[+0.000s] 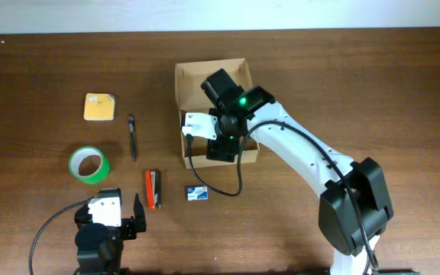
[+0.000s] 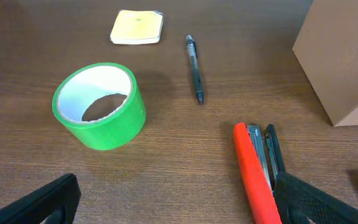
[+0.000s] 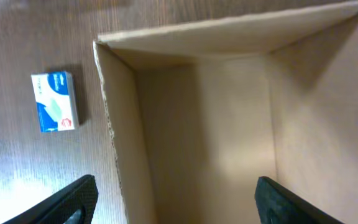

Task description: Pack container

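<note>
Right gripper [image 3: 176, 205] above the open cardboard box [image 1: 205, 70].
I saw it spread wide, holding nothing, directly over the box's interior at the middle of the tabletop [image 1: 373, 76]; my left gripper [image 2: 179, 208], open even wider, held nothing.

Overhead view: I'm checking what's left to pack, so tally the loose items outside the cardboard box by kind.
Yellow sticky-note pad: 1
Pen: 1
Green tape roll: 1
Red stapler: 1
Small blue-and-white box: 1
Total: 5
</note>
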Controlling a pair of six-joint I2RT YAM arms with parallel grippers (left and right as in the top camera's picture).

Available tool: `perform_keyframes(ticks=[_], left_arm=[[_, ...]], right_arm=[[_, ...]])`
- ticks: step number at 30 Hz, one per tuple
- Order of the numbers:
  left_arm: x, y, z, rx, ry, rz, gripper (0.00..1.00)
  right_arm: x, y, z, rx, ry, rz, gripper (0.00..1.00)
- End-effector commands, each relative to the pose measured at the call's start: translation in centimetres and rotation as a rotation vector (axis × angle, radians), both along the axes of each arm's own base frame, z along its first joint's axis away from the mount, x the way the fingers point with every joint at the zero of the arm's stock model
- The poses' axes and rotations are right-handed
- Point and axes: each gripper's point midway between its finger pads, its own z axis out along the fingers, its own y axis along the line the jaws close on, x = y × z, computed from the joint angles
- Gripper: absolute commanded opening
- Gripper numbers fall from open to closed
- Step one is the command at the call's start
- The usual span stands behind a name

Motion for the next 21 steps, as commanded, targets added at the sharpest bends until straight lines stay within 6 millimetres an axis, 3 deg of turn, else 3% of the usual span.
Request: perform_keyframes(ticks=[1, 6, 11, 15, 21], left_arm=[[-0.1, 0.3, -0.2, -0.006, 0.004, 0.021, 1.00], [-0.1, 0.3, -0.2, -0.006, 0.004, 0.021, 0.99], [-0.1, 0.3, -0.2, -0.006, 0.004, 0.021, 1.00], [-0.1, 0.3, -0.2, -0.006, 0.004, 0.021, 1.00], [-0.1, 0.3, -0.2, -0.006, 0.004, 0.021, 1.00]], right_arm=[[-0.3, 0.9, 3.6, 0.056, -0.001, -0.011, 0.83], [-4.1, 0.3, 8.4, 0.078, 0.071, 0.017, 0.83], [-9.9, 0.4, 10.0, 0.019, 0.140, 0.090, 0.78], [-13.6, 1.0, 9.1, -0.060, 0.178, 0.178, 0.79], [-16.5, 0.8, 5.9, -0.146, 0.242, 0.212, 0.79]])
